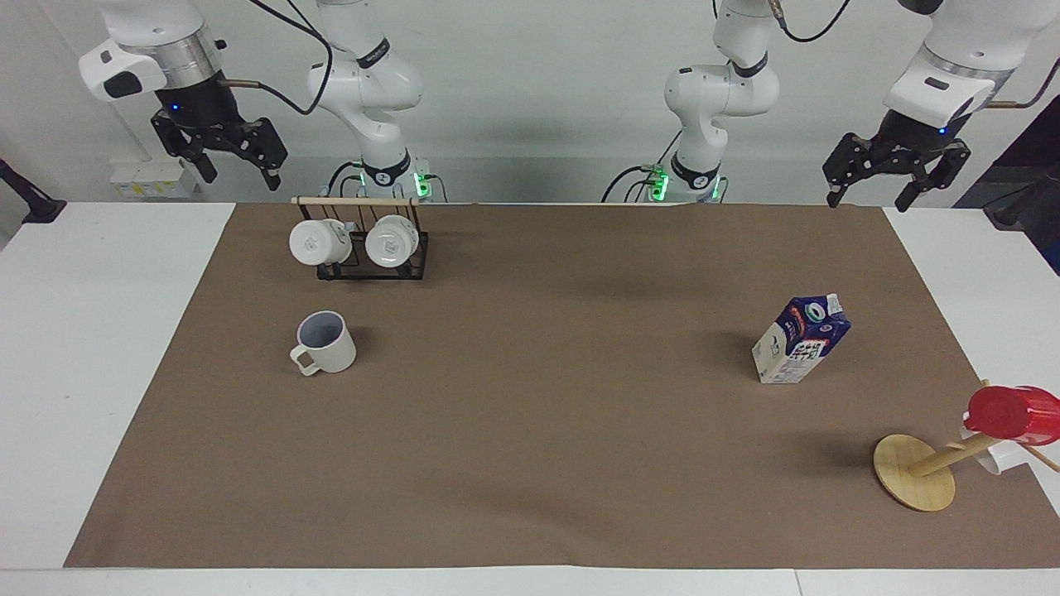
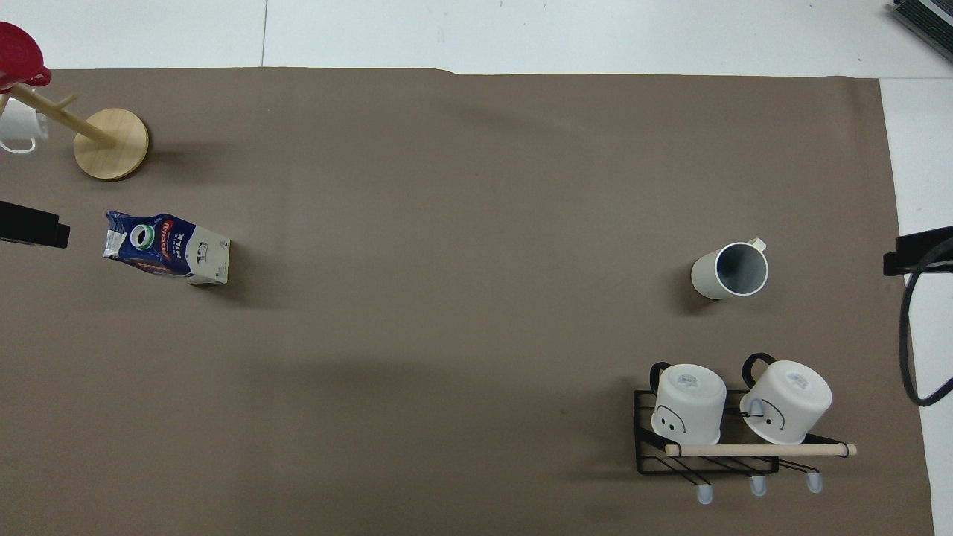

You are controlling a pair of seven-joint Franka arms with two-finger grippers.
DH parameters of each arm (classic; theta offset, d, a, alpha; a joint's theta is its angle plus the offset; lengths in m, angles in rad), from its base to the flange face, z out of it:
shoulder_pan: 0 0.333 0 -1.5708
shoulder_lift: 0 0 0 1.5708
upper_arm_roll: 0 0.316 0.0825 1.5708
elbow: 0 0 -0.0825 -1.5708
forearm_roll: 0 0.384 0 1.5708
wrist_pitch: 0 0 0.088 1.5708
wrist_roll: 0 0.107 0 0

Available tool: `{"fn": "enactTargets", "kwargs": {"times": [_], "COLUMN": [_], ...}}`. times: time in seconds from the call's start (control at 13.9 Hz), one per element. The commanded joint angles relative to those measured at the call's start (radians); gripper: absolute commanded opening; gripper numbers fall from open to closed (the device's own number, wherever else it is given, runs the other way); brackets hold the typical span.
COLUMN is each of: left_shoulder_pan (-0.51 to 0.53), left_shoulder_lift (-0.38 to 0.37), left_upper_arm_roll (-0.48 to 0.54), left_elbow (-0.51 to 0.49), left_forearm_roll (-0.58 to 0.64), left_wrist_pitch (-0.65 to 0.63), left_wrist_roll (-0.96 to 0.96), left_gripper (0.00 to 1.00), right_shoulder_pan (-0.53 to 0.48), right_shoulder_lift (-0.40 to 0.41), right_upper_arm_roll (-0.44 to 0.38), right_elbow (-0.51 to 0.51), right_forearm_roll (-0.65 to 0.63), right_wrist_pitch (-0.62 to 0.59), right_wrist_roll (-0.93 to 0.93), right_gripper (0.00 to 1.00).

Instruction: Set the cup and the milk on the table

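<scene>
The cream-white cup [image 1: 325, 341] stands upright on the brown mat [image 1: 530, 397] of the table [image 1: 83, 331], toward the right arm's end; it also shows in the overhead view [image 2: 730, 270]. The milk carton [image 1: 801, 339] stands on the mat toward the left arm's end, also in the overhead view [image 2: 167, 247]. My right gripper [image 1: 236, 175] is open and empty, raised over the mat's side, in line with the cup. My left gripper [image 1: 868, 199] is open and empty, raised over the mat's side, in line with the milk carton. Both arms wait, well apart from the cup and the milk.
A black wire rack [image 1: 360, 244] with two white mugs stands between the cup and the robots. A wooden mug tree [image 1: 915, 472] holding a red cup [image 1: 1014, 412] stands farther from the robots than the milk.
</scene>
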Motion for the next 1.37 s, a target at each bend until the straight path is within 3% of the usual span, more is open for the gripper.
{"fn": "enactTargets", "kwargs": {"times": [0.0, 0.29, 0.58, 0.72, 1.08, 1.3], "left_shoulder_pan": [-0.001, -0.001, -0.001, -0.001, -0.001, -0.001], "left_shoulder_lift": [-0.007, -0.007, -0.005, -0.005, -0.007, -0.005], "left_upper_arm_roll": [0.002, 0.002, 0.002, 0.002, 0.002, 0.002], "left_elbow": [0.005, 0.005, 0.005, 0.005, 0.005, 0.005], "left_forearm_roll": [-0.012, -0.012, -0.012, -0.012, -0.012, -0.012], "left_wrist_pitch": [-0.009, -0.009, -0.009, -0.008, -0.009, -0.009], "left_wrist_roll": [0.013, 0.013, 0.012, 0.013, 0.012, 0.012], "left_gripper": [1.0, 1.0, 1.0, 1.0, 1.0, 1.0], "right_shoulder_pan": [-0.002, 0.003, 0.014, 0.031, 0.084, 0.098], "right_shoulder_lift": [-0.022, -0.022, -0.017, -0.009, 0.101, 0.116], "right_upper_arm_roll": [0.003, 0.009, 0.01, 0.01, 0.01, 0.01], "right_elbow": [-0.042, -0.086, -0.195, -0.304, -0.396, -0.506], "right_forearm_roll": [-0.011, -0.002, 0.0, 0.0, 0.0, 0.001], "right_wrist_pitch": [0.035, 0.081, 0.2, 0.336, 0.548, 0.689], "right_wrist_roll": [-0.003, 0.023, 0.022, 0.026, 0.066, 0.059], "right_gripper": [1.0, 1.0, 1.0, 1.0, 1.0, 1.0]}}
